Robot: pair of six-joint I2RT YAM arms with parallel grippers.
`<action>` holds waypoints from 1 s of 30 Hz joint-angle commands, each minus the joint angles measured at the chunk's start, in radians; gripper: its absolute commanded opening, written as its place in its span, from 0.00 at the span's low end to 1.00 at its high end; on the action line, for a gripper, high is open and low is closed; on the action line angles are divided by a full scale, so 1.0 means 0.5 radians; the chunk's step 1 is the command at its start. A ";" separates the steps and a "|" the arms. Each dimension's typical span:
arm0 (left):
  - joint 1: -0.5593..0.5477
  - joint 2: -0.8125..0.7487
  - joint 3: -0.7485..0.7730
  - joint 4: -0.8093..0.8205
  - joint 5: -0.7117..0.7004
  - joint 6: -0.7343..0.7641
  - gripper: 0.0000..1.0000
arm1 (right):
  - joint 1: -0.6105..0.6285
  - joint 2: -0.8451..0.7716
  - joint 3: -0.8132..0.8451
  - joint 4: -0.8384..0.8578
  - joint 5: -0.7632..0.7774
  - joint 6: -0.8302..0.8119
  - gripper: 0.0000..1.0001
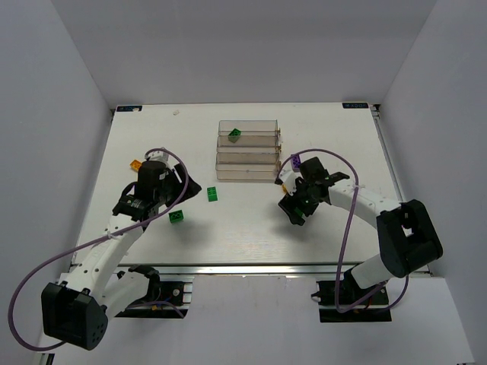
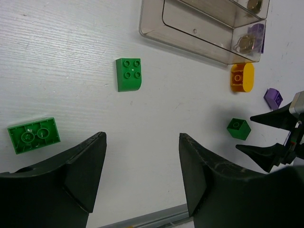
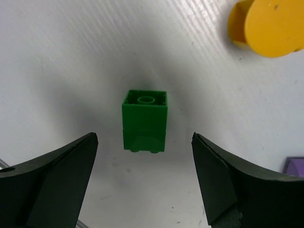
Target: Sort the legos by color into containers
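1. Left gripper [image 2: 142, 142]: released, fingers apart with nothing between them. It hangs over the bare white table [image 1: 251, 239] on the left side.
2. Right gripper [image 3: 143, 135]: released, fingers spread wide. The small green brick [image 3: 144, 121] lies on the table between them, with a gap on either side and no contact.
3. Containers [image 1: 247, 152]: four clear bins form one block at the table's centre, toward the far side. The binned green brick [image 1: 235, 135] sits in the farthest bin.
4. The square green brick [image 1: 212, 195] lies loose, studs up, near the block's left end on its near side.
5. The long green brick [image 1: 176, 217] lies further left and nearer, underside up.
6. The orange-yellow brick [image 2: 242, 77] lies just beside the right end of the nearest bin; the purple brick [image 2: 273, 98] is near it.
7. A second orange brick [image 1: 135, 163] lies at the far left, just beside the left arm.
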 commanded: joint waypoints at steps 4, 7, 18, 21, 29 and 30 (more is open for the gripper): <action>-0.005 -0.032 0.045 0.038 0.035 -0.020 0.72 | -0.011 0.023 -0.091 0.277 0.005 0.034 0.80; -0.005 -0.038 0.042 0.032 0.035 -0.020 0.72 | -0.014 -0.001 -0.134 0.296 0.005 0.000 0.77; -0.005 0.029 0.063 0.117 0.102 -0.020 0.72 | -0.011 -0.044 -0.223 0.375 -0.050 -0.040 0.62; -0.005 0.041 0.076 0.163 0.155 -0.039 0.73 | -0.011 -0.048 -0.223 0.385 -0.084 -0.061 0.52; -0.023 0.099 0.079 0.482 0.412 -0.207 0.73 | -0.021 -0.139 -0.171 0.207 -0.302 -0.242 0.15; -0.023 0.163 0.106 0.519 0.528 -0.253 0.73 | -0.021 -0.167 -0.131 0.173 -0.357 -0.288 0.13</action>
